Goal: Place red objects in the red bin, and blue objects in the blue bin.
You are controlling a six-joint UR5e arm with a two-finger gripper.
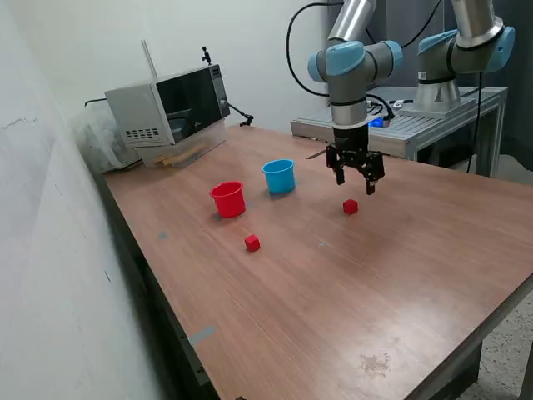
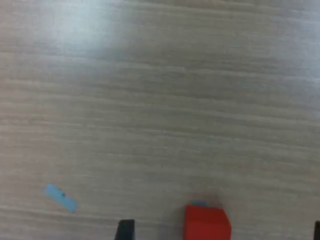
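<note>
Wood-grain table (image 1: 400, 283), item by item. Red cube (image 1: 351, 207): I log it resting on the table, below my claw (image 1: 356, 181), toward its 7 o'clock in the exterior view, not touching. Cube has no long axis. Claw: fingers apart, holding nothing. Second red cube (image 1: 252, 242): at 5 o'clock from the red cup (image 1: 227, 199). Blue cup (image 1: 279, 177): beside it.
</note>
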